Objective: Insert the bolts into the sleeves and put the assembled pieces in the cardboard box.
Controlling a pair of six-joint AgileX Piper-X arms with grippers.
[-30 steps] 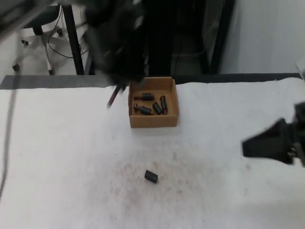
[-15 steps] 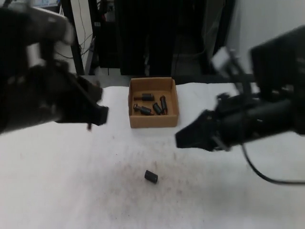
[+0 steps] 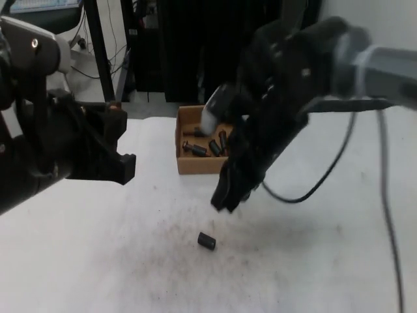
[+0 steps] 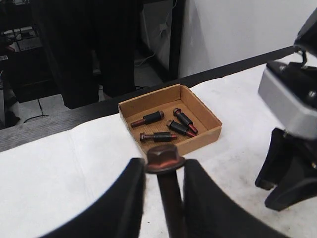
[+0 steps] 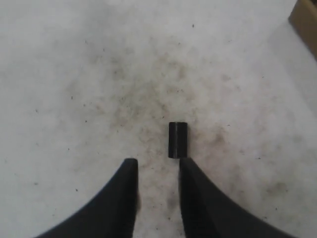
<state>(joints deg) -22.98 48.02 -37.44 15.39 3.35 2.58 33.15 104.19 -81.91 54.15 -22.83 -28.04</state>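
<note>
Left jaws clamped on a bolt (image 4: 167,184); right jaws slightly apart, empty, just beside the sleeve (image 5: 177,140) on the desk (image 5: 74,74), having swung in from the right

The cardboard box (image 4: 194,143) is plain brown board, matt, with raw cut edges. The bench's white cloth (image 5: 69,69) looks soft and faintly napped to us, flecked with rust-brown grit at the centre of the right wrist view. There the sleeve (image 5: 177,140) appears smooth, matt black. Low in the left wrist view, the bolt (image 4: 162,157) has a dull, coppery metal head and a dark shank, and the left gripper (image 4: 163,168) has smooth black fingers (image 4: 124,198) with a slight sheen.
</note>
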